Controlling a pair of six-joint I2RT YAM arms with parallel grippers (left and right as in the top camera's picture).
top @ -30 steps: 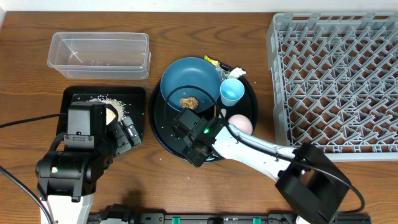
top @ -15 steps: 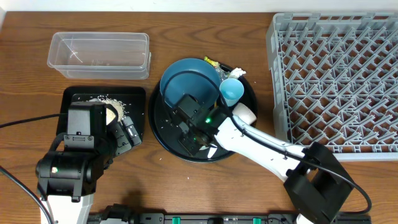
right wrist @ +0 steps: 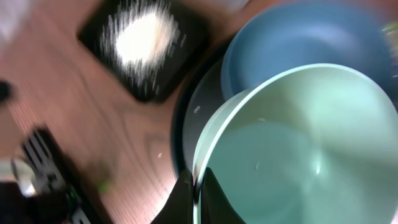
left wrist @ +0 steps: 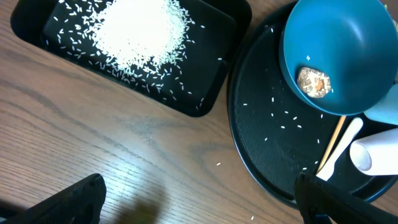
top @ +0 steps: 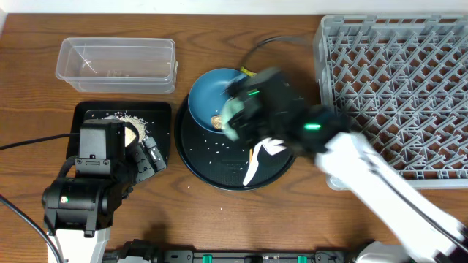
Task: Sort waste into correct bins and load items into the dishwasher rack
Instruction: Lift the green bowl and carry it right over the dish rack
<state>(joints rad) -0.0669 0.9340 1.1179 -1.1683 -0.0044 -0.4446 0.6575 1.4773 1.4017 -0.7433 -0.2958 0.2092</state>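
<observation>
Blurrily — mint bowl (right wrist: 298, 143) in right claw (right wrist: 198, 185)

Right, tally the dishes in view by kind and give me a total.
Bowls: 2 (blue bowl, mint bowl)
Cups: 2 (light blue cup, white cup)
Spoons: 1 (spoon)
Total: 5

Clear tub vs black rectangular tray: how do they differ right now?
Clear tub is see-through with taller walls; black tray is opaque and shallow. Black tray holds a pile of white rice; clear tub looks almost empty. Both are rectangular, with similar footprints.
</observation>
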